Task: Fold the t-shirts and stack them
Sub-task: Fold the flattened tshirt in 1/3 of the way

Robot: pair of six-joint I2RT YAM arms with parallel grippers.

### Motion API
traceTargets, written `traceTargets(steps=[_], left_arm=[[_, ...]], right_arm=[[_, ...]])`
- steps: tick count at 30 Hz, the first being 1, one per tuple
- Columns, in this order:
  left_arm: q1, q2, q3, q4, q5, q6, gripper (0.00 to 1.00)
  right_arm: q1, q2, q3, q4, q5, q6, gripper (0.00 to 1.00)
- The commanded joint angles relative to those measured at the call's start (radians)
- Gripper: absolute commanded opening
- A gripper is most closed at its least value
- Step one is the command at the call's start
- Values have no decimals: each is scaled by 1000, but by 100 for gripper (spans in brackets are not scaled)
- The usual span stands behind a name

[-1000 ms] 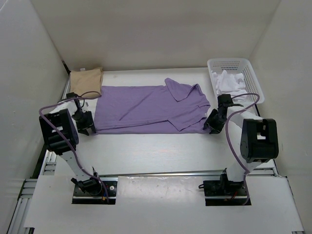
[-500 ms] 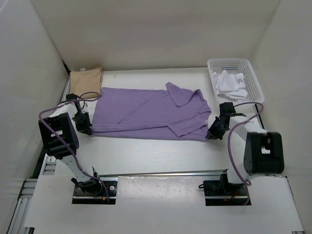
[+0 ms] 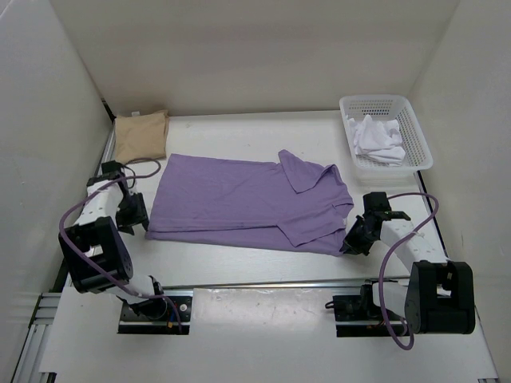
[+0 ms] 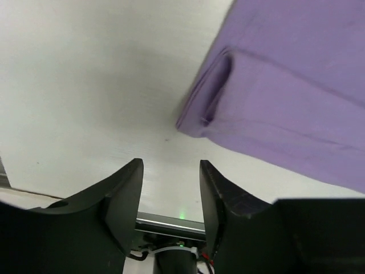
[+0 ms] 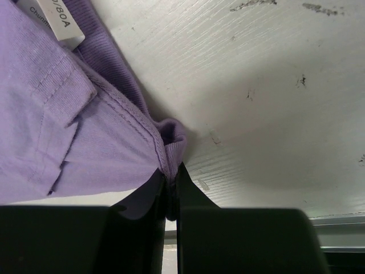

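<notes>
The purple shirt lies spread across the middle of the top view on the counter, long side running left to right. Its collar end is at the right, and a sleeve is folded over onto the body at the upper right. Its lower left corner lies in doubled layers. Its lower right corner is bunched and pinched in the right pincer, with a white label showing just inside that end. The tan shirt sits folded into a neat rectangle at the upper left. The white shirt is crumpled inside the basket at the upper right.
</notes>
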Motion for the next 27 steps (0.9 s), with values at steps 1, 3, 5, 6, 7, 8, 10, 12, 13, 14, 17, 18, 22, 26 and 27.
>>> traceTargets(steps=[1, 3, 5, 6, 7, 8, 10, 12, 13, 14, 17, 18, 22, 26, 27], left_arm=[[4, -74, 110, -26, 82, 2, 54], [-15, -25, 122, -39, 96, 2, 54], [-28, 27, 133, -51, 96, 2, 56], [-28, 76, 133, -51, 105, 2, 56], [-28, 98, 133, -51, 105, 2, 57], [-28, 118, 133, -51, 96, 2, 57], [-28, 170, 133, -39, 82, 2, 59], [-28, 185, 147, -39, 82, 2, 57], [-28, 199, 147, -39, 82, 2, 55], [-37, 199, 157, -39, 93, 2, 52], [-37, 208, 167, -39, 106, 2, 38], [-48, 208, 167, -29, 117, 2, 33], [-57, 208, 176, -29, 108, 2, 25], [-66, 179, 176, -9, 97, 2, 17], [-66, 179, 176, -9, 111, 2, 17]], right_arm=[[-5, -14, -10, -23, 3, -7, 0], [-5, -14, -10, -23, 12, -7, 0], [-5, -14, -10, -23, 12, -16, 0], [-5, -14, -10, -23, 21, -16, 0], [-5, -14, -10, -23, 21, -16, 0], [-5, -14, -10, -23, 21, -16, 0], [-5, -25, -10, -14, 21, -16, 0], [-5, -34, -10, -13, 30, -16, 0], [-5, -34, -10, -13, 30, -16, 0], [-5, -34, -10, -13, 30, -16, 0], [-5, -34, -19, -13, 30, -25, 0], [-5, -43, -19, -13, 30, -25, 0], [-5, -43, -19, -13, 30, -25, 0], [-5, -43, -19, -13, 30, -25, 0], [-5, -43, -19, -13, 30, -25, 0]])
